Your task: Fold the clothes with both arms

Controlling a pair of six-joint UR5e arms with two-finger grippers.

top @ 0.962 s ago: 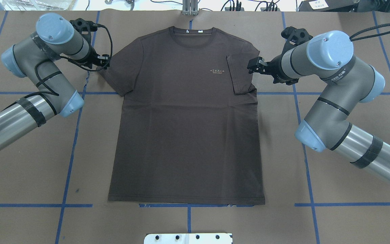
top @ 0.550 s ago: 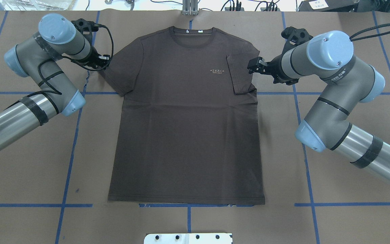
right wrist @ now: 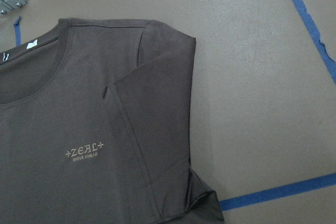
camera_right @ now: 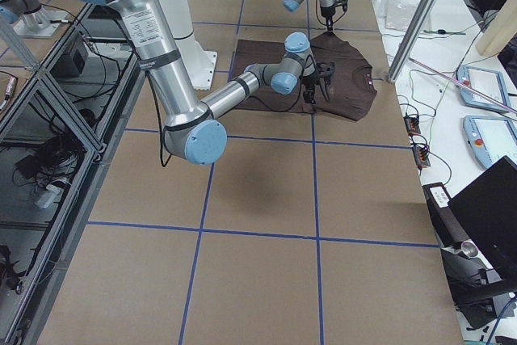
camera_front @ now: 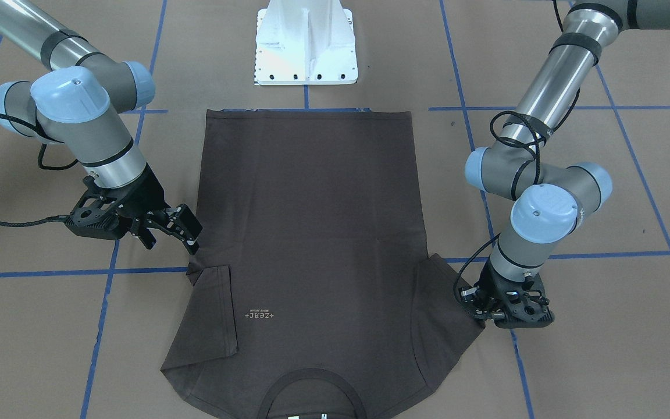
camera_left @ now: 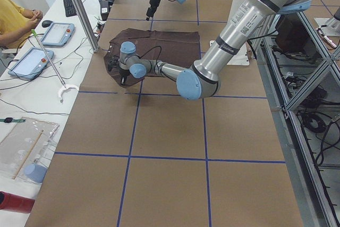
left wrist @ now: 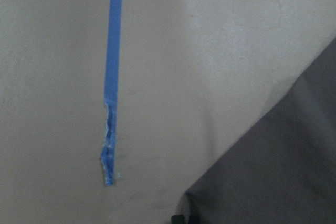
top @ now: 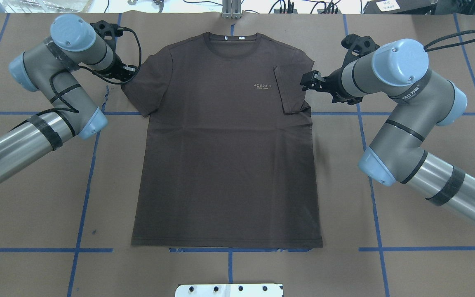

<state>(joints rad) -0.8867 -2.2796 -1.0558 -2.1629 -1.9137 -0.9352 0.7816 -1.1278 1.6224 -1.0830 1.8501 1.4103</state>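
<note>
One t-shirt [top: 225, 165] lies flat mid-table, collar at 12 o'clock, hem at 6, between your two grippers. The left gripper [top: 129, 73] sits at the edge of the one unfolded sleeve [top: 146, 88], which lies at its 4 o'clock; its jaws are closed. The right gripper [top: 306, 81], jaws spread, hangs beside the folded-in sleeve [top: 293, 88].

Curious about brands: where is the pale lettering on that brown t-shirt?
Overhead, the pale logo text sits right of centre on the dark brown t-shirt, beside its folded sleeve.
</note>
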